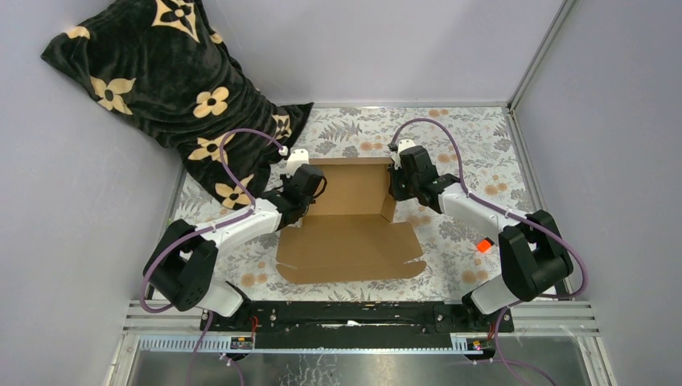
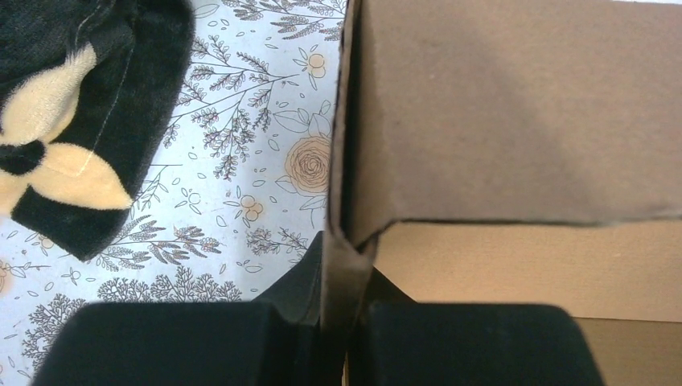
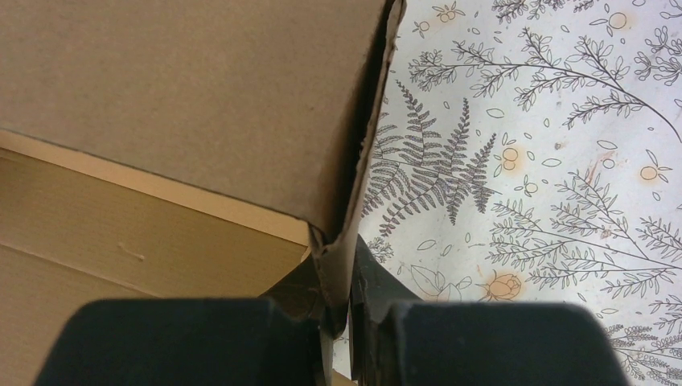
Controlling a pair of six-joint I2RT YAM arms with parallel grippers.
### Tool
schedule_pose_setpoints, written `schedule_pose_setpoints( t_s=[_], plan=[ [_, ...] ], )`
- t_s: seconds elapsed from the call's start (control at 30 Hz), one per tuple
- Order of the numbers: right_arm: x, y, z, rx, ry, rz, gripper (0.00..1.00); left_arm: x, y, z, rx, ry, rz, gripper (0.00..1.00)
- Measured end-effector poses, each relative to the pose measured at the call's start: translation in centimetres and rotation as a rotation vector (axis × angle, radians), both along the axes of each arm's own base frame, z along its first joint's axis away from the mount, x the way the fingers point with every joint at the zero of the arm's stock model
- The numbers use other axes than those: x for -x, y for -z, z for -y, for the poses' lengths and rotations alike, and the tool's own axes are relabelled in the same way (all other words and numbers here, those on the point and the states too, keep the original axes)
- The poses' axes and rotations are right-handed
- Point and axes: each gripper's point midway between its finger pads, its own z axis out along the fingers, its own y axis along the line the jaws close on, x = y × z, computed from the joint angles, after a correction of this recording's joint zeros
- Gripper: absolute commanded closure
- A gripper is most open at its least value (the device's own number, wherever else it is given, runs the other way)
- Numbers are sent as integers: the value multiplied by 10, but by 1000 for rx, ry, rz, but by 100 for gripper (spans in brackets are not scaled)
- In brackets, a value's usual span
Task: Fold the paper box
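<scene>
From above, the box (image 1: 354, 221) sits mid-table (image 1: 482, 145), back walls up, front flap flat. Left wrist: left fingers (image 2: 304, 281) clamp its left wall. Right wrist: right fingers (image 3: 371, 285) clamp the right wall, only by the edge, so I fear uneven pulls tearing or slipping it.

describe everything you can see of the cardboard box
The paper box is plain brown corrugated cardboard, only partly folded. Its far part is folded up, with a side wall raised at each end. The near panel lies flat on the floral tablecloth, and its front edge is notched with tabs. The left gripper pinches the left side wall, and the right gripper pinches the right one.
</scene>
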Motion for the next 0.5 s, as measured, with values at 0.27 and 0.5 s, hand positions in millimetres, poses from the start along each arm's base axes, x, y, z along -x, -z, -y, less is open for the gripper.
schedule_pose_setpoints(
  t_s=[0.27, 0.5],
  plan=[
    [2, -3, 1, 2, 0, 3, 100, 0, -2, -1, -9, -7, 9, 99],
    [3, -5, 0, 2, -1, 9, 100, 0, -3, -3, -16, -15, 15, 100]
  ],
)
